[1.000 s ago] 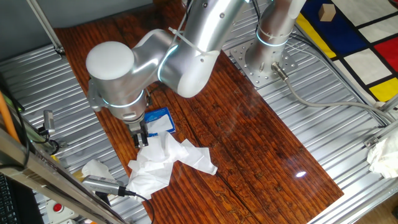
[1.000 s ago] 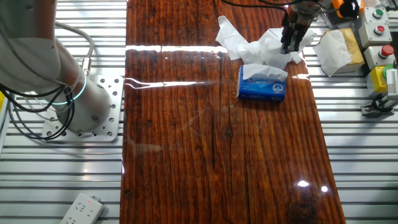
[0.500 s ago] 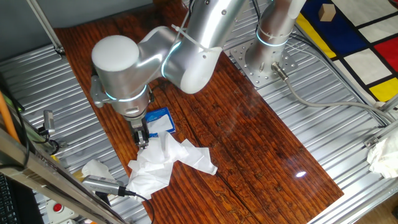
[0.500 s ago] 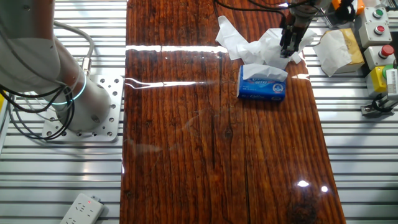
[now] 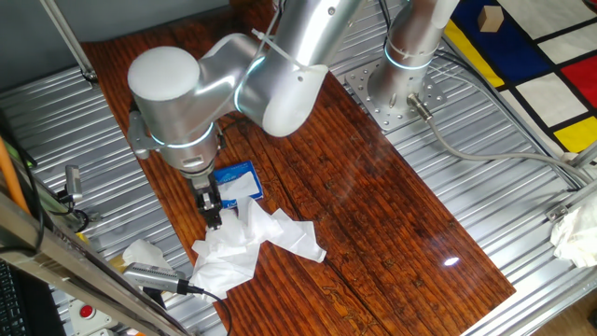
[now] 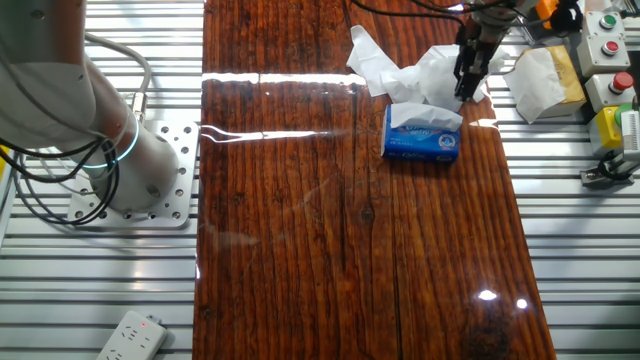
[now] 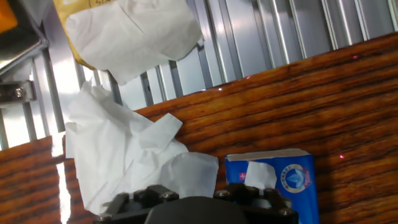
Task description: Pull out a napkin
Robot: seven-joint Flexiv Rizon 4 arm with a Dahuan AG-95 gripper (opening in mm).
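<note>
Tool (image 5: pixel 214 217) hangs fingers-down just past the blue tissue pack (image 5: pixel 237 181), right at the near edge of the loose pile of white tissues (image 5: pixel 250 245); in the other fixed view the tool (image 6: pixel 466 88) sits over the pile (image 6: pixel 415 72) just behind the pack (image 6: pixel 421 134). Fingers look close together, but whether they pinch any paper cannot be told; in the hand view only the tool's dark base shows at the bottom edge, fingertips out of frame. Napkin (image 7: pixel 260 175) is a small white tab sticking up from the slot in the top of the pack (image 7: pixel 292 180), narrower than the pack, still in it; in the other fixed view it shows as a crumpled white tuft (image 6: pixel 425 115) on the pack's top. Pile (image 7: pixel 127 152) lies on the desk just beside the pack, several creased sheets overlapping, one sheet reaching close to the pack's side. Desk (image 6: pixel 300 220) is dark red-brown wood with strong grain and glossy glare spots, flanked by ribbed metal panels (image 6: pixel 580 260). Beyond the pile, another crumpled white tissue (image 6: pixel 540 80) rests on the metal by a box with red and green buttons (image 6: pixel 610 40). Arm base (image 6: pixel 140 170) is bolted to a plate at the side.
</note>
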